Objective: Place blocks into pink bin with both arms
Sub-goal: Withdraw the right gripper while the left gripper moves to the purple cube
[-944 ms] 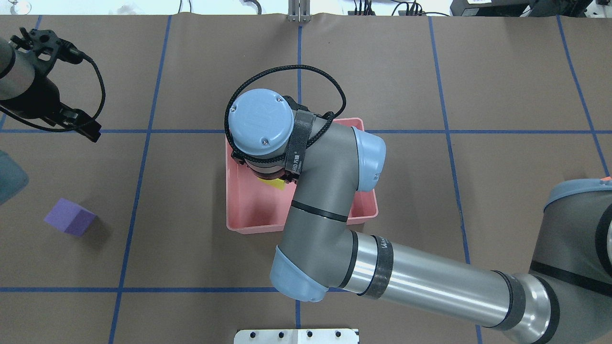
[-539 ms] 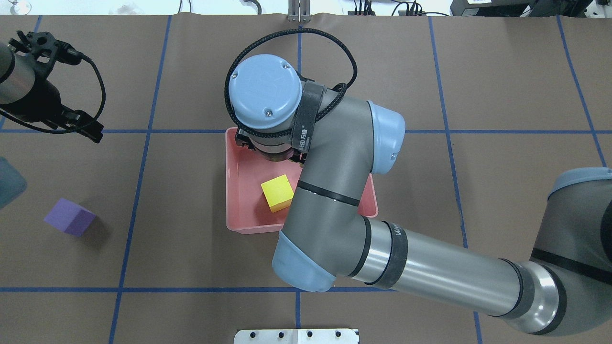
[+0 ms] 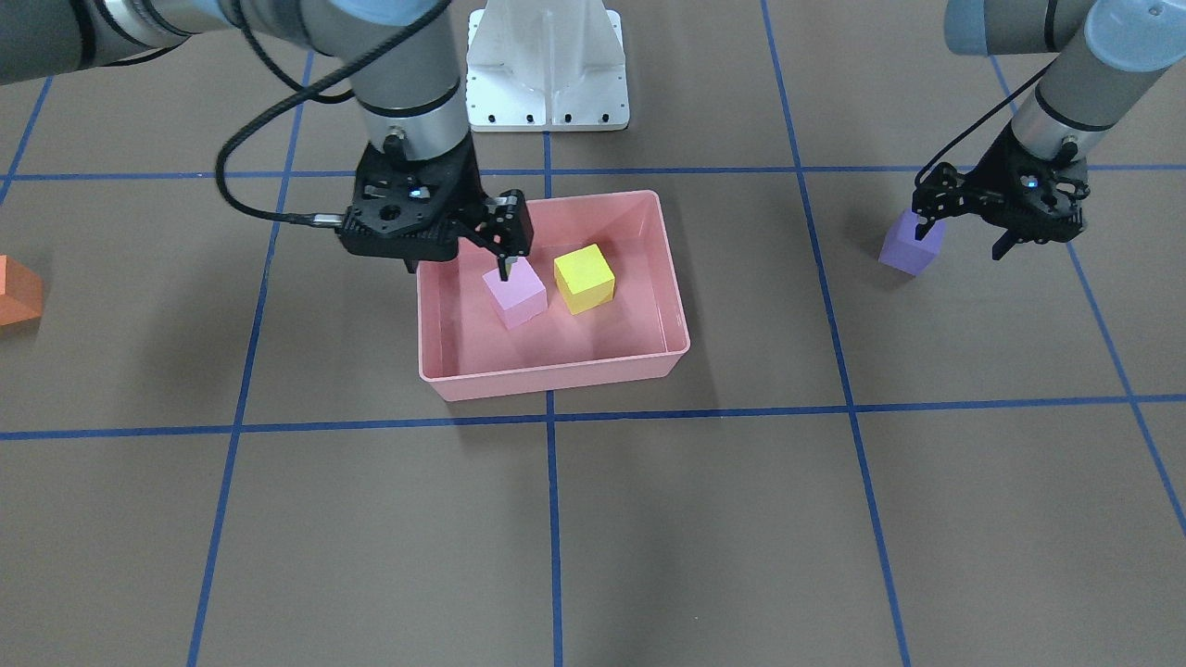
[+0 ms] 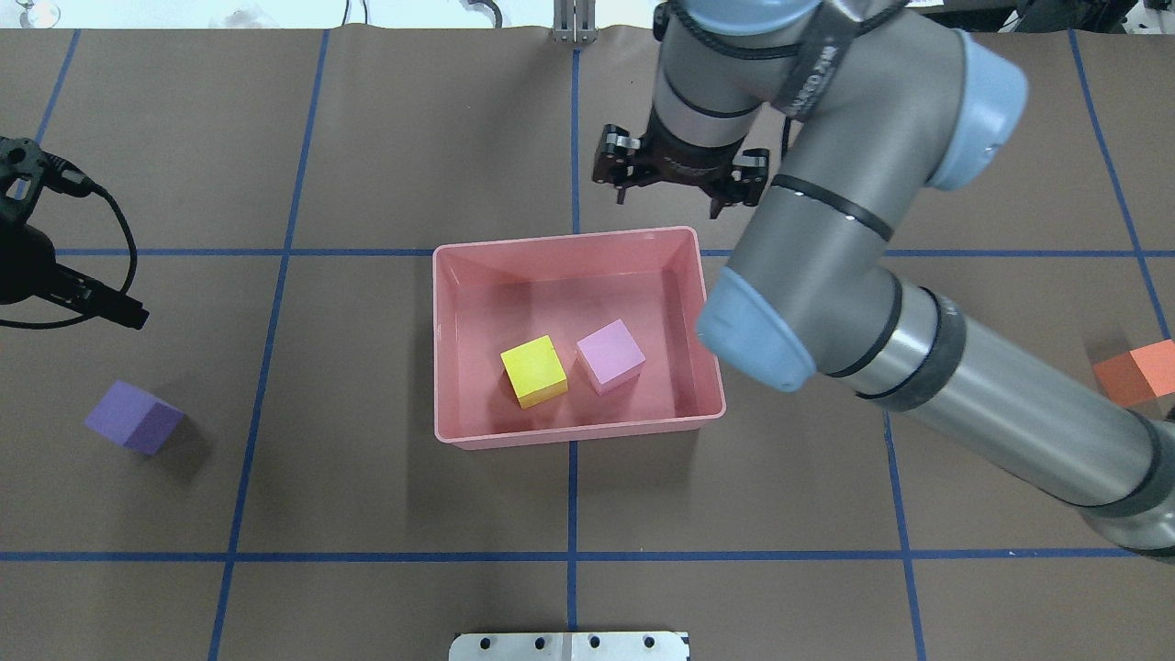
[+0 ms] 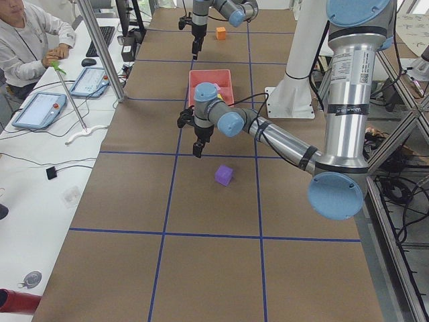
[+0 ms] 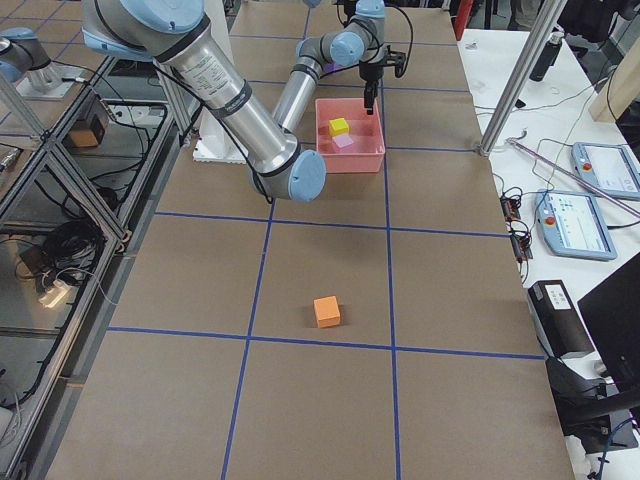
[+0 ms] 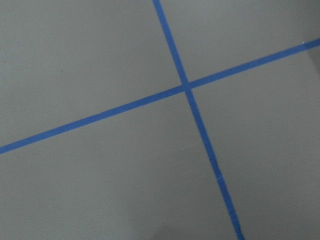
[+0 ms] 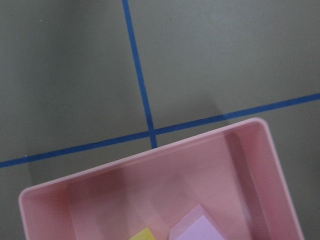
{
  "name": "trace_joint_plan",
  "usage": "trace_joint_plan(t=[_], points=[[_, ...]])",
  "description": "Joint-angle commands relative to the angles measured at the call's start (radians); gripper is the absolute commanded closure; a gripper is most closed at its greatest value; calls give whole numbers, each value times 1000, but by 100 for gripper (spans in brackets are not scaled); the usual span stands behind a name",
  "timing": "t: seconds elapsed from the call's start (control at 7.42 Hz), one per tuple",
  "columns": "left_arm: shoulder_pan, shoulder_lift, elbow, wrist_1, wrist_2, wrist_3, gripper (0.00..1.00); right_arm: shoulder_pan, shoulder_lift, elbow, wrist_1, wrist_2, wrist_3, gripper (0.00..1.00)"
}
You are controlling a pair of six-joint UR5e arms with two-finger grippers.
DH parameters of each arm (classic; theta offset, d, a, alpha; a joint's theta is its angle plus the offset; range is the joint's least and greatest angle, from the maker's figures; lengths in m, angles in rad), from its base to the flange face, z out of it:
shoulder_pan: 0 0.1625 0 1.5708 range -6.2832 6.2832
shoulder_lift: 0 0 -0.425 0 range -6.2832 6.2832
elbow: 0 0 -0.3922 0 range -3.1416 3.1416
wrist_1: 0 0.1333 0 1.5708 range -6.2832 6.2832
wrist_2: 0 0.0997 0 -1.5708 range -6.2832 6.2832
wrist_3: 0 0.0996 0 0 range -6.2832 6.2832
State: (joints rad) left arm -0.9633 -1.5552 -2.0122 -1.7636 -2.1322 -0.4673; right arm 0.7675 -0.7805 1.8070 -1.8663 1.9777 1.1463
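The pink bin [image 4: 569, 434] sits mid-table and holds the yellow block [image 4: 533, 370] and the light pink block [image 4: 609, 356] side by side. My right gripper [image 4: 668, 200] hangs open and empty above the bin's far edge; in the front view [image 3: 456, 264] its fingers straddle the bin's corner, above the pink block [image 3: 515, 293]. The purple block [image 4: 135, 418] lies on the table at the left. My left gripper [image 3: 961, 239] is open and empty, raised above the table beyond the purple block [image 3: 913, 244]. The orange block [image 4: 1135, 372] lies at the far right.
The white pedestal base [image 3: 547, 65] stands at the robot's edge of the table behind the bin [image 3: 556, 378]. Blue tape lines grid the brown table. The right forearm [image 4: 1001, 413] spans the table's right half. An operator [image 5: 27, 40] sits at a side desk.
My right arm has lifted off the bin and swung to its far side, leaving the yellow block in the bin and uncovering the pink block. My left gripper has drifted toward the purple block.
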Motion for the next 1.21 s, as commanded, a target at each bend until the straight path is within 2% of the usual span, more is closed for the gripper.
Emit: trace_joint_plan(t=[0.0, 0.13, 0.4, 0.67, 1.08], points=[[53, 52, 4, -70, 11, -2, 0, 140, -190, 109, 7, 111, -277, 0], [84, 52, 9, -70, 17, -1, 0, 173, -254, 145, 9, 134, -363, 0], [156, 84, 13, -98, 89, -1, 1, 208, -342, 187, 13, 139, -453, 0], [161, 141, 90, -291, 89, -4, 1, 217, -364, 199, 13, 139, -462, 0], [219, 141, 118, -335, 86, -109, 1, 217, -368, 198, 13, 139, -464, 0]])
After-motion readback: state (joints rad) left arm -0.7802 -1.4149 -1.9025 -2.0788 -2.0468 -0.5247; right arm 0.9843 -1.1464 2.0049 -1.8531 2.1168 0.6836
